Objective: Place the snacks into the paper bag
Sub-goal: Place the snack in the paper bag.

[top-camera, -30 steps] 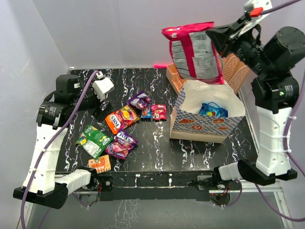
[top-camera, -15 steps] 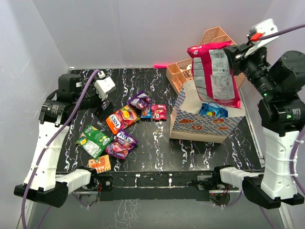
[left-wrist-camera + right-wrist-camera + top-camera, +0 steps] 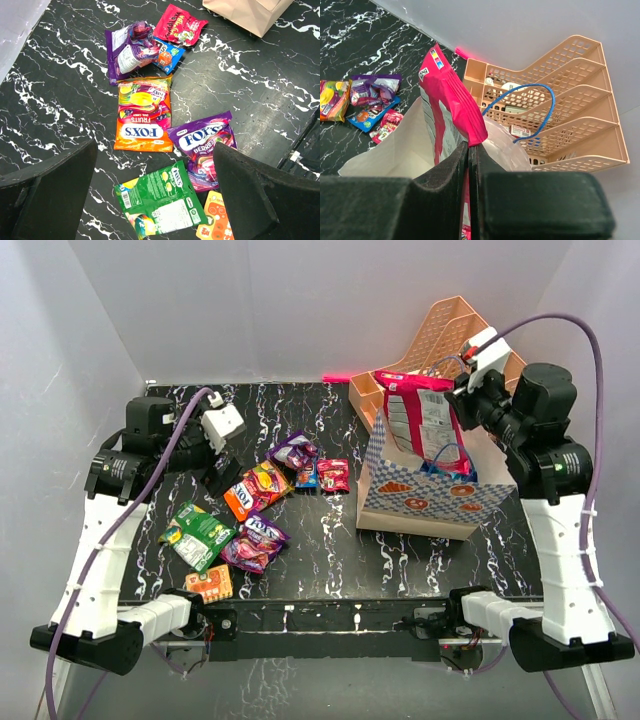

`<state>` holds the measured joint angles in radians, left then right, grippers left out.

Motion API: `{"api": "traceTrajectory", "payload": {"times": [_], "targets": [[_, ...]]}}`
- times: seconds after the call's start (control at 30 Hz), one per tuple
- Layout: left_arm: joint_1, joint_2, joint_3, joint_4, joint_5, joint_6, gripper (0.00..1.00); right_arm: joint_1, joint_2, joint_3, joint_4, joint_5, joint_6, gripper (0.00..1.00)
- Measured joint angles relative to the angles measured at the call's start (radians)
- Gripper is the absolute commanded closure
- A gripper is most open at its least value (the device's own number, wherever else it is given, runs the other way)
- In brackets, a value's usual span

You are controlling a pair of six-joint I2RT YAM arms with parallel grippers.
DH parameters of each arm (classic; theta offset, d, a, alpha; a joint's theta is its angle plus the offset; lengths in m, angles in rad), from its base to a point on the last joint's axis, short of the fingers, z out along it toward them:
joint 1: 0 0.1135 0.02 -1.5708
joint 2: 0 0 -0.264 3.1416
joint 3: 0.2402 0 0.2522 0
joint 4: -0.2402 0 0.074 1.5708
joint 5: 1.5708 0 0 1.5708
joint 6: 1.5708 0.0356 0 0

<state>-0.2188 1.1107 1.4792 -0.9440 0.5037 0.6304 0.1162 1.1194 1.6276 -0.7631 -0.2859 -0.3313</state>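
Clearly, your right tool clamped the pink packet partly inside the paper bag; it needed lowering before release.

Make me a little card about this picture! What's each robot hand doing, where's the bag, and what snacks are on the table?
Paper bag: standing open on the table, with the peach organizer behind it
Right gripper: shut on the pink packet, whose lower end is inside the bag's open top
Left gripper: open, empty, above the loose snacks
Snacks on table: orange packet, purple packet, green packet and smaller ones, left of the bag
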Motion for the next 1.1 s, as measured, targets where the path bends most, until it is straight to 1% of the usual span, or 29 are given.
{"api": "traceTrajectory", "payload": {"times": [0.33,0.73,1.1], "targets": [[0.000,0.002,-0.009,-0.002,0.023,0.013,0.02,-0.016,-0.145,-0.100,-0.049,-0.027,-0.042,0.92],[0.001,0.019,-0.009,-0.006,0.057,0.024,0.02,-0.040,-0.179,-0.111,-0.071,-0.017,-0.030,0.92],[0.001,0.026,-0.009,-0.009,0.074,0.029,0.02,-0.066,-0.255,-0.275,-0.087,0.045,-0.055,0.92]]}}
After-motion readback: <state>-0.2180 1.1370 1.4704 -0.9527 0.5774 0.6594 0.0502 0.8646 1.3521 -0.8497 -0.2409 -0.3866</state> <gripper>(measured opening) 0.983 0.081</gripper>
